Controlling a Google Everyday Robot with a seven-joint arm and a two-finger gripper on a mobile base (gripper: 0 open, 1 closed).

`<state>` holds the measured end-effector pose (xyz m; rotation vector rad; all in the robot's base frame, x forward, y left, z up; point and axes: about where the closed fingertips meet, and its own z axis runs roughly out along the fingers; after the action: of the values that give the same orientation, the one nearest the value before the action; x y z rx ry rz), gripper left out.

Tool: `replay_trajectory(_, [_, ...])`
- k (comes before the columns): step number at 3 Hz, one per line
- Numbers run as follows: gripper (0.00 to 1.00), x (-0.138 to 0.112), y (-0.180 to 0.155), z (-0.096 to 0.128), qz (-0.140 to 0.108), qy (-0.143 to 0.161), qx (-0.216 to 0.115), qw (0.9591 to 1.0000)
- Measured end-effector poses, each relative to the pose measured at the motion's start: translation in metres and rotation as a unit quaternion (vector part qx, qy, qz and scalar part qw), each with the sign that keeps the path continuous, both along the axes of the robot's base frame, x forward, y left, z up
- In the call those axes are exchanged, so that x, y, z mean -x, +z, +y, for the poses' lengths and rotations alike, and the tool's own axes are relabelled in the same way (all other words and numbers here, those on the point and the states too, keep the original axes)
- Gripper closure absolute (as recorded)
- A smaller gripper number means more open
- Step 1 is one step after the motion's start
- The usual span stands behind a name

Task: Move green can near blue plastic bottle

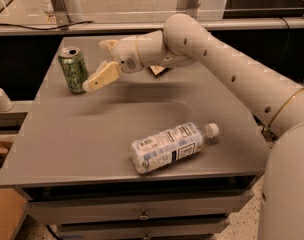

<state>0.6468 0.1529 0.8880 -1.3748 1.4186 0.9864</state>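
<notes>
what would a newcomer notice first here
The big cream arm stretches in from the right across the grey table, its gripper open right beside the upright green can at the far left corner. Next comes the blue plastic bottle, lying on its side near the front edge, well apart from the can.

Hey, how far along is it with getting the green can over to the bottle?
Nothing is done yet: the can stands upright at the back left of the table, well apart from the bottle, which lies on its side near the front. In hand: the gripper is open right beside the can, not closed on it. Left: grasp, carry, and set it down by the bottle.
</notes>
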Motion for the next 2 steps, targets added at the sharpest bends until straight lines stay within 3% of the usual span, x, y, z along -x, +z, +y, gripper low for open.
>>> replay_trajectory(2, [0.0, 0.009, 0.002, 0.075, -0.003, 0.045, -0.015, 0.9989])
